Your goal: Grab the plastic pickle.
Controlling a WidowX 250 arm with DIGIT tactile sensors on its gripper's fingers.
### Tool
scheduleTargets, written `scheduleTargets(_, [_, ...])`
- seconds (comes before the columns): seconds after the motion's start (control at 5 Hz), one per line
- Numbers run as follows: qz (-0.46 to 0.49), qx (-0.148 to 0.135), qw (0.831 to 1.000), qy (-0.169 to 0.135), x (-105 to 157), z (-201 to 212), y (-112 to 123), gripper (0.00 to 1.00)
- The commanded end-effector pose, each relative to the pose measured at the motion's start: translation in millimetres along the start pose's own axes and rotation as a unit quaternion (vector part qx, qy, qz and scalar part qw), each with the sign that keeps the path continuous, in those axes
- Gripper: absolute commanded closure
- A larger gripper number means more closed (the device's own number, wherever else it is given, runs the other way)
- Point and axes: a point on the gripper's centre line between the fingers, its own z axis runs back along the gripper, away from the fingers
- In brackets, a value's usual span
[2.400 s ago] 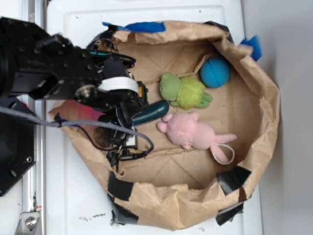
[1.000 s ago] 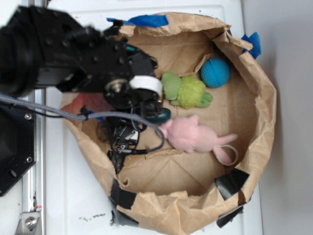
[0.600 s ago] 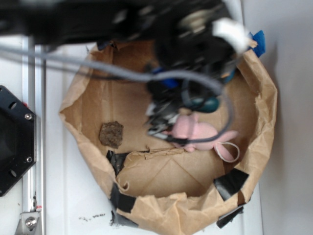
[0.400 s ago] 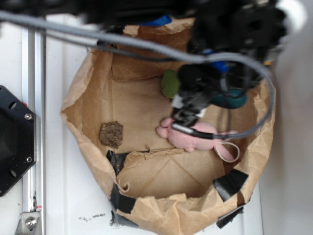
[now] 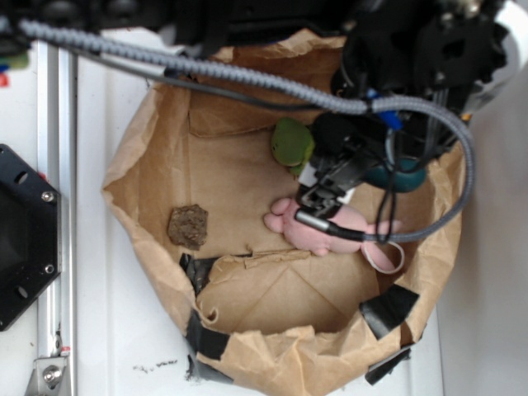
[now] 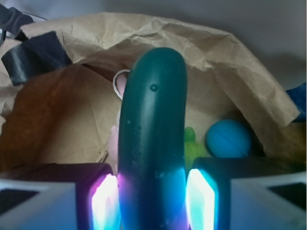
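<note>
Gripper [image 6: 152, 201] is pinching the glossy dark-teal plastic pickle [image 6: 152, 139], now lifted above the crumpled brown paper bag [image 6: 225, 57] — basically grabbed.

No readable text, labels, brands, nos. or signs in either view.
</note>
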Motion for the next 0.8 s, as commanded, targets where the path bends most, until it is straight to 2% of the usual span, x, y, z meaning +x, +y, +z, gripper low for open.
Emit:
scheduleTargets(0.0, [-0.044,0.013,0.998,-0.036,-9.6,26.3,-16.5,1.00])
scheduleTargets(0.6, [-0.047,0.020,0.998,-0.036,-16.4,24.0,-24.5,1.00])
